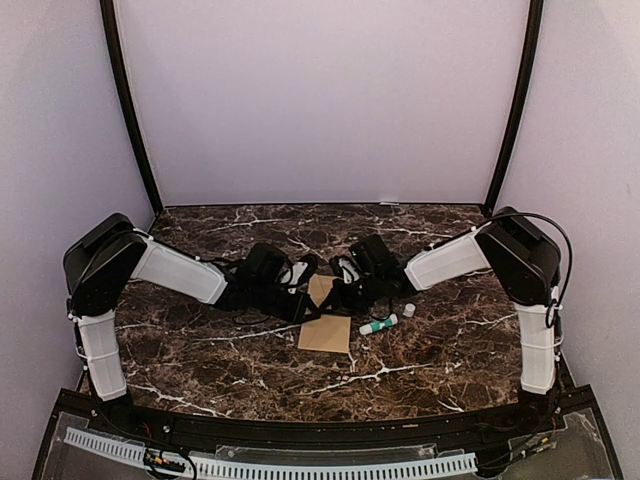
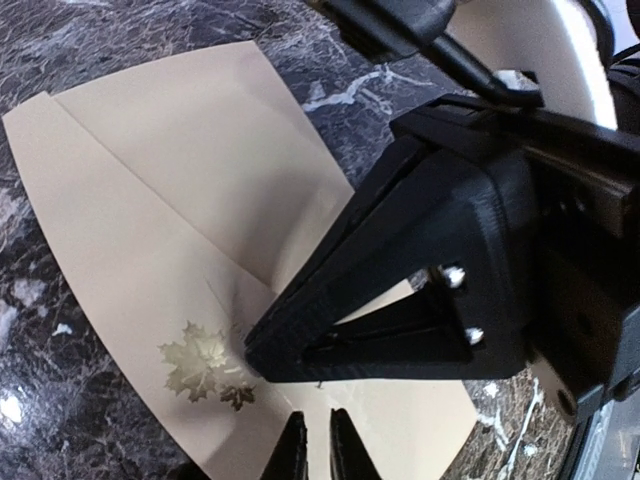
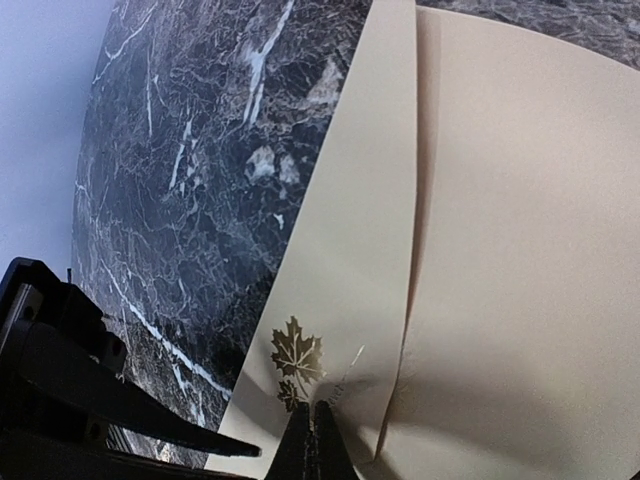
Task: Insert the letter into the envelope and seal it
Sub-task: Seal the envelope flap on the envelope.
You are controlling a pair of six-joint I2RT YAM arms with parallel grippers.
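The flat tan-brown kraft paper envelope lies at the middle of the dark marble table, its pointed flap folded down. We see no loose letter, so we judge it is inside and only the sealing remains. The right gripper, closed and empty, presses by the gold leaf emblem. The left gripper is nearly closed at the envelope's edge; we cannot tell if it has hold of anything. An uncapped green-and-white glue stick lies just beside.

One envelope, back and front!
The envelope lies flat mid-table. Its back part shows behind the grippers, with the left gripper on its left and the right gripper on its right. The glue stick lies just right of the envelope, and a small cap lies beyond that.
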